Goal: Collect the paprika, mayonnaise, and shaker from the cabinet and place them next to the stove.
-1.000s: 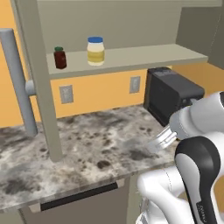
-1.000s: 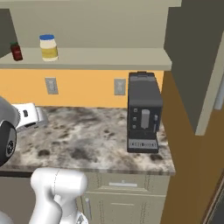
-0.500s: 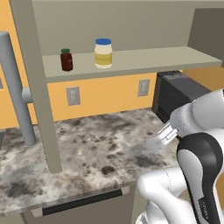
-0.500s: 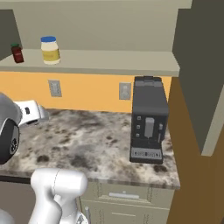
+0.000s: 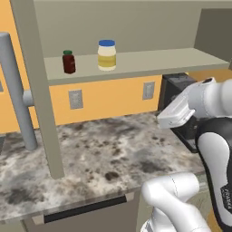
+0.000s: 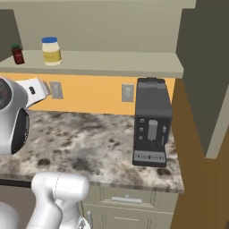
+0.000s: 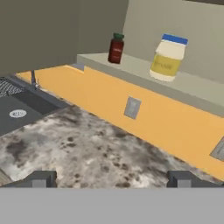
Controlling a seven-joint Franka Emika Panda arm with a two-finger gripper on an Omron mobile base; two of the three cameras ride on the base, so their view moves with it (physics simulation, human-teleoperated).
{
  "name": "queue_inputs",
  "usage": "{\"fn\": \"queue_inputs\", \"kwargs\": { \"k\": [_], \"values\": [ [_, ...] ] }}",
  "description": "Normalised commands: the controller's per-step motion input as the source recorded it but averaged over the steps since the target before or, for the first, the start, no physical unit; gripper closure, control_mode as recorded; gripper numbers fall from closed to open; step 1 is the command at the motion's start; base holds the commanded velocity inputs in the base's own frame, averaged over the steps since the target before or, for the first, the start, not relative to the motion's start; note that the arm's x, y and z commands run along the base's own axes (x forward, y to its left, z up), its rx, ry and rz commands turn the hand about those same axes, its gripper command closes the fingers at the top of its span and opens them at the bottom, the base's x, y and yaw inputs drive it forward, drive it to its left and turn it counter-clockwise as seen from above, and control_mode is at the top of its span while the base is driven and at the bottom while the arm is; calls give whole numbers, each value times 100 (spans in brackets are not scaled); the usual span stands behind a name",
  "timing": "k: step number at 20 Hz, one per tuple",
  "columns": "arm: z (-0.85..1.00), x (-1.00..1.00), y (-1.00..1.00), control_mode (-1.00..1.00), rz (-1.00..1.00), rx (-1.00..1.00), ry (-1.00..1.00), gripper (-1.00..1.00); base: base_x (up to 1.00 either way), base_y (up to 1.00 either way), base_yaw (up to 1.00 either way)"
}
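On the open cabinet's shelf the paprika, a dark red jar with a green lid, stands left of the mayonnaise, a cream jar with a blue lid. Both also appear in the right base view, paprika and mayonnaise, and in the hand view, paprika and mayonnaise. My gripper is open and empty, well below and short of the shelf, over the counter. The shaker and the stove are out of view.
A speckled stone counter runs under the shelf. A black coffee machine stands at its right end. The cabinet door's long grey bar handle hangs at the left. A dark sink basin lies left in the hand view.
The whole picture has shifted: the base has driven closer, so the shelf and jars look larger. The jars have not moved on the shelf. The gripper stays open.
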Motion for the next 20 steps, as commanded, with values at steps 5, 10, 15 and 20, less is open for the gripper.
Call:
{"fn": "queue_inputs", "kwargs": {
  "k": [5,10,15,20],
  "values": [
    [75,11,7,-100,-2,2,-15,-100,0,0,0],
    [59,29,11,-100,-11,0,-3,-100,0,0,0],
    [25,31,2,-100,-9,0,0,-100,0,0,0],
    [1,6,0,-100,-6,0,0,-100,0,0,0]
  ]
}}
